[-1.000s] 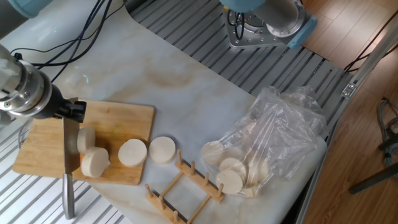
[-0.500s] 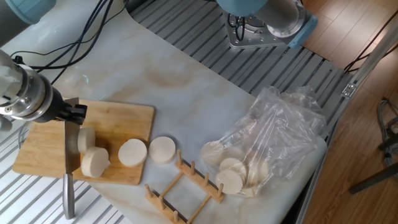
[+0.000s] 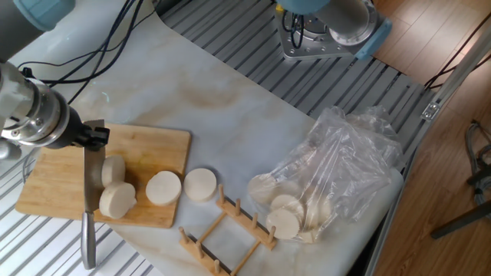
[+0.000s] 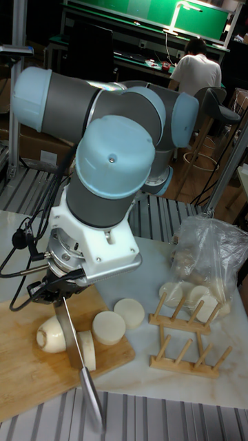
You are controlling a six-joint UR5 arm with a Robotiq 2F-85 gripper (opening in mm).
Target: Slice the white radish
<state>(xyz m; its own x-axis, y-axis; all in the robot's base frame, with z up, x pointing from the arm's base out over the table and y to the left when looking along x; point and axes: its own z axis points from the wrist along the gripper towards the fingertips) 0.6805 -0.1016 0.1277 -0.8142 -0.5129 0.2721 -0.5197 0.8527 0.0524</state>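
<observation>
Comparing with the two earlier pictures: the knife (image 3: 87, 203) and the gripper (image 3: 86, 135) have shifted a little to the right along the cutting board (image 3: 157, 149), and the radish stub now shows more on the right side of the blade.
Meaning for the task: I judge that the blade is being placed again for one more cut, or is pushing the pieces apart; the slicing is well advanced but not finished.
Gripper state: the fingers are closed narrow on the top edge of the knife, the blade hanging down with the steel handle at the low end, near the camera.
White radish: the white radish (image 3: 113, 170) lies on the cutting board, only a short stub left; in the tall fixed view its rounded end (image 4: 51, 335) points to the left.
Radish and blade: the blade (image 4: 69, 335) stands against the stub, touching it, between the stub and a cut disc (image 4: 88, 340).
Finished slices: one slice (image 3: 163, 187) sits on the board edge, another slice (image 3: 201, 184) on the marble top (image 3: 230, 100) just beside the wooden rack (image 3: 226, 230).
Plastic bag: the bag (image 3: 337, 172) with pale rounds lies well apart, to the right.
</observation>
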